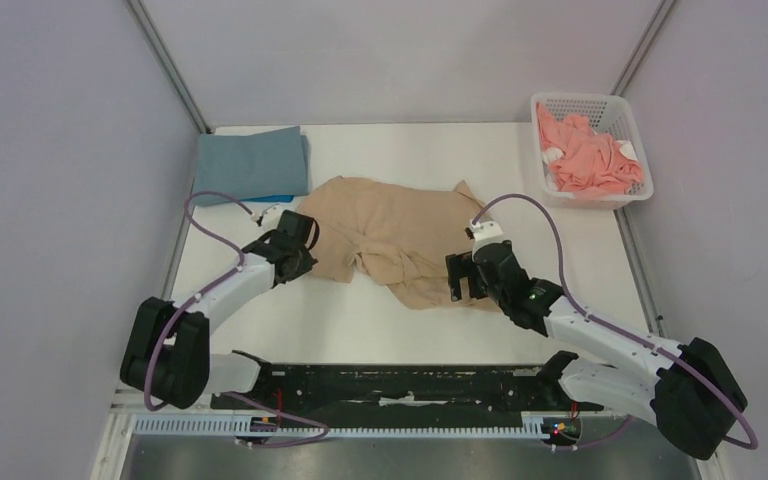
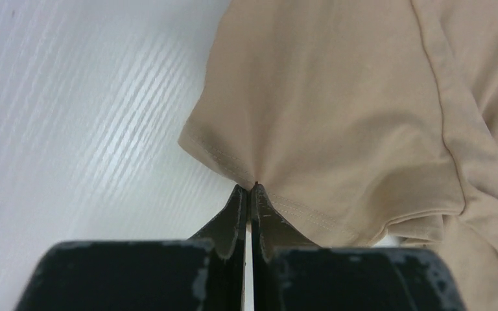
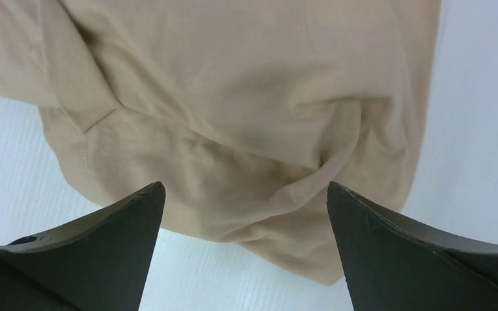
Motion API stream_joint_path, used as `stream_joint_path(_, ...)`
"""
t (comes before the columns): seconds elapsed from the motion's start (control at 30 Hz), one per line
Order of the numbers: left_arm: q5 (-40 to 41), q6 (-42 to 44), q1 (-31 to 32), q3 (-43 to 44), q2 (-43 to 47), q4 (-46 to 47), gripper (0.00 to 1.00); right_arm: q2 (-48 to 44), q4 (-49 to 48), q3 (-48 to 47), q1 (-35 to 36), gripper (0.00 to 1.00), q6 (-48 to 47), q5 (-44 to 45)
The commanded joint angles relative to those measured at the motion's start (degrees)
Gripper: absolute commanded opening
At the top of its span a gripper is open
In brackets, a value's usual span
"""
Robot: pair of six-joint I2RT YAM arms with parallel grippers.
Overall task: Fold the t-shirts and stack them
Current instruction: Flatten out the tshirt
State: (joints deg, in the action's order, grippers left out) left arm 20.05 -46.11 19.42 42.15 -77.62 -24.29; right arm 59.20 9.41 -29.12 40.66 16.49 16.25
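L claw (image 2: 251,188) clamped on tan shirt (image 1: 390,230) sleeve hem, prob. to pull it flat. R claw (image 3: 246,194) gapes over the rumpled near edge, holding nothing. Shirt mid-table, long axis approx. L–R, gripped sleeve pointing left. Far: folded grey-blue shirt (image 1: 252,165) at left; pink shirt (image 1: 592,160) in basket (image 1: 585,98) at right.

Look at your left arm (image 1: 222,288) and right arm (image 1: 605,345): white links between bulky black joint housings. A purple cable (image 1: 556,240) loops along each. Your right fingers (image 3: 113,253) are dark tapered wedges; the black block (image 2: 130,275) behind your left fingers (image 2: 237,220) is scuffed grey.
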Motion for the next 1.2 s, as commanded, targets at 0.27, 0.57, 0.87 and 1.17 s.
stream_joint_path(0.27, 0.0, -3.4, 4.8, -8.2, 17.9, 3.8, 0.02, -8.7, 5.2, 5.2, 0.0, 0.97, 10.4, 0.9)
stream_joint_path(0.57, -3.0, -0.9, 5.0, -10.9, 23.3, 8.2, 0.02, -3.0, 0.2, 5.6, 7.3, 0.89, 18.2, 6.3)
stream_joint_path(0.87, -1.8, -1.2, 5.1, -14.2, 29.0, 11.4, 0.02, 3.9, -2.4, 7.4, 7.8, 0.36, 25.5, 18.5)
stream_joint_path(1.17, 1.5, 1.6, 5.0, -7.3, 35.1, 13.7, 0.02, -5.9, -0.3, 2.2, 7.8, 0.00, 16.9, 27.4)
